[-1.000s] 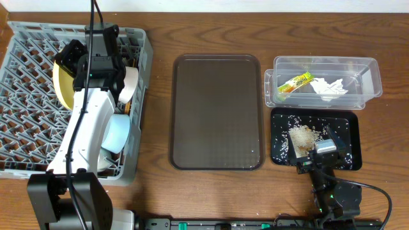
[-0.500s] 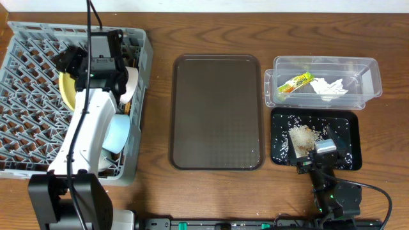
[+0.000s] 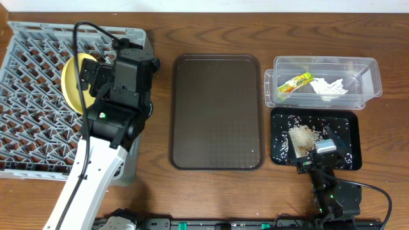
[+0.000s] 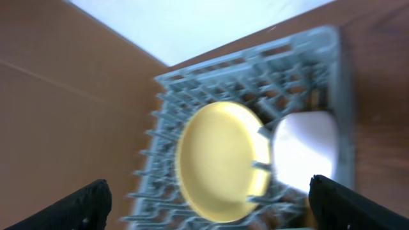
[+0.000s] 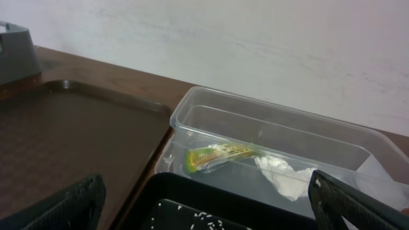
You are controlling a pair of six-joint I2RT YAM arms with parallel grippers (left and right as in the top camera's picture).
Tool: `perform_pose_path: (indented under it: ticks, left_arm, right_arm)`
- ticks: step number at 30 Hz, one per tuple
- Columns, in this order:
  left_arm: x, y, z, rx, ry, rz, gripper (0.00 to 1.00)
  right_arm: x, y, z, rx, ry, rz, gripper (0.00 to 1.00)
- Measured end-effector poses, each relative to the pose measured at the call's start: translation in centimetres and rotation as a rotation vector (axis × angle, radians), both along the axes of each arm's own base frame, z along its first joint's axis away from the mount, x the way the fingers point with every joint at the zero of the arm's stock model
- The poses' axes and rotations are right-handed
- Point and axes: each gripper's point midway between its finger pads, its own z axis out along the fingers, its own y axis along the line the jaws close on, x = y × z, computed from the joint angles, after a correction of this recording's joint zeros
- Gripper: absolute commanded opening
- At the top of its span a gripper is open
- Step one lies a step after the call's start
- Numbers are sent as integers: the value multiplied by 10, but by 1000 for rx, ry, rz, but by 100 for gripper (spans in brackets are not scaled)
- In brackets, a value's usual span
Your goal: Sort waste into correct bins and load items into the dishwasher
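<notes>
left gripper (image 4: pixel 211 206): wide open, empty, over yellow plate (image 4: pixel 217 160)
right gripper (image 5: pixel 204 203): wide open, empty
brown tray (image 3: pixel 216 112): between rack (image 3: pixel 32 96) and tub (image 3: pixel 372 71)

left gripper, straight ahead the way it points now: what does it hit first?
Probably the yellow plate in the grey dish rack, centred ahead of the open left gripper. The white bowl is off to one side. Depth unclear.

Just a dark brown wood-grain table (image 3: pixel 211 32) under even light, with a plain white wall (image 5: pixel 255 45) behind it toward 12 o'clock.
</notes>
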Motion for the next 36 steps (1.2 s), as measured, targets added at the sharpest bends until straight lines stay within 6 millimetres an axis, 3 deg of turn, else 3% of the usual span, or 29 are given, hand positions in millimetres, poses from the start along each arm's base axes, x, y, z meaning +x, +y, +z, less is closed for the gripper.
perform_pose_path:
  ticks: [2,7,10,12,16,20,24,28,30,33,36]
  left_arm:
    - [-11,-30,-24,-174,86,-111,98]
    - [-24,-102,-35,-491,158,-352,98]
    - [-32,-126,-36,-598,198,-436,98]
    - [-37,-133,-39,-631,224,-455,98]
    - [-50,-131,-49,-663,291,-423,98]
    - [-49,-113,-47,-714,266,-330,98]
    - [-44,-90,-15,-744,112,-296,98]
    - [-44,-78,39,-727,-131,-375,98]
    - [-50,-74,57,-711,-235,-411,98]
    - [-63,-67,64,-695,-366,-447,98]
    - [-72,-62,55,-679,-468,-475,98]
  right_arm:
    - [0,0,0,0,0,0,99]
    - [0,0,0,0,0,0,99]
    - [0,0,0,0,0,0,99]
    - [0,0,0,0,0,0,99]
    - [0,0,0,0,0,0,99]
    - [0,0,0,0,0,0,99]
    - [0,0,0,0,0,0,99]
    - [0,0,0,0,0,0,99]
    - [0,0,0,0,0,0,99]
    - [0,0,0,0,0,0,99]
    - [0,0,0,0,-1,0,99]
